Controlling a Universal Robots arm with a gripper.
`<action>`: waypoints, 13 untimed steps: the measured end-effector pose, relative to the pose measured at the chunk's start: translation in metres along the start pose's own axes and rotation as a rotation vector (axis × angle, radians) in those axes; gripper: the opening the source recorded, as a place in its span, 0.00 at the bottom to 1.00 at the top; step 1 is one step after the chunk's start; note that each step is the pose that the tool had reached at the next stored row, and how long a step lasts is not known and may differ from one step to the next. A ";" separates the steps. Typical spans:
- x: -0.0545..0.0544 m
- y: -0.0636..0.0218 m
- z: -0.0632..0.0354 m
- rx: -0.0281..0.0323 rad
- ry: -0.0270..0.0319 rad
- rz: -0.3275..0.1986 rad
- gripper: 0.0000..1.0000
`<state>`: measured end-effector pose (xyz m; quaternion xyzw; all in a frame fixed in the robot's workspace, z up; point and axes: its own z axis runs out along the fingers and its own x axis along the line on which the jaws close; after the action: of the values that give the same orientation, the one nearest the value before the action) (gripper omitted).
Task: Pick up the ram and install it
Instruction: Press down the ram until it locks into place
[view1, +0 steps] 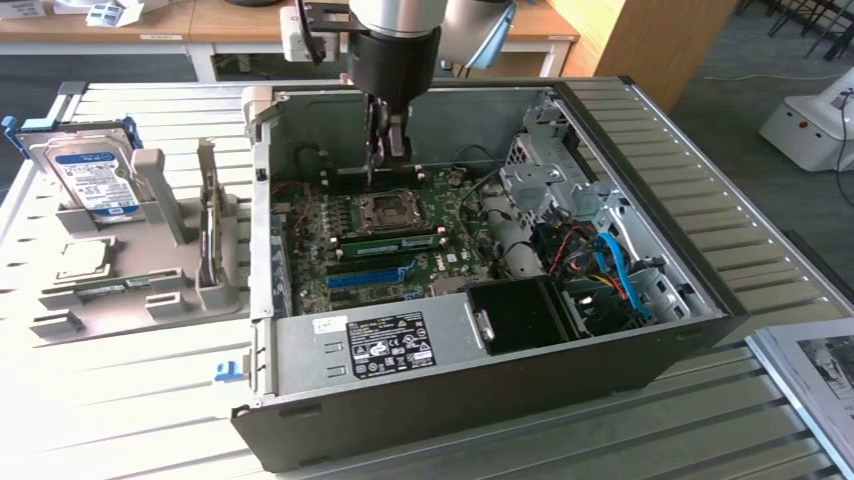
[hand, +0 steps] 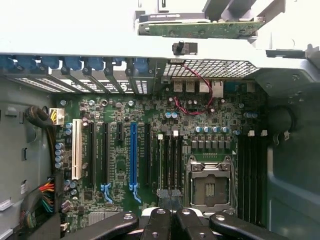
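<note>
End effector (view1: 388, 150) closed on nothing visible (fingers together), inside open computer case (view1: 694, 300), above motherboard (view1: 400, 240), ram (hand: 200, 27) outside case.

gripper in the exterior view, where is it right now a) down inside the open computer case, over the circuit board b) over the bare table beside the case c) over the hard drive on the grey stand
a: the gripper hangs inside the open computer case, over the circuit board close to the processor socket, apart from the hard drive.
</note>
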<state>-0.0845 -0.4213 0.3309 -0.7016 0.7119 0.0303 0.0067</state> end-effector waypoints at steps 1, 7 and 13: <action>0.000 0.0000 -0.0010 0.0000 0.0000 0.000 0.10; 0.000 0.0002 -0.0075 -0.0001 0.0000 0.000 0.10; -0.001 0.0003 -0.0108 0.0001 -0.0003 0.000 0.10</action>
<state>-0.0845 -0.4213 0.3417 -0.7016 0.7119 0.0304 0.0069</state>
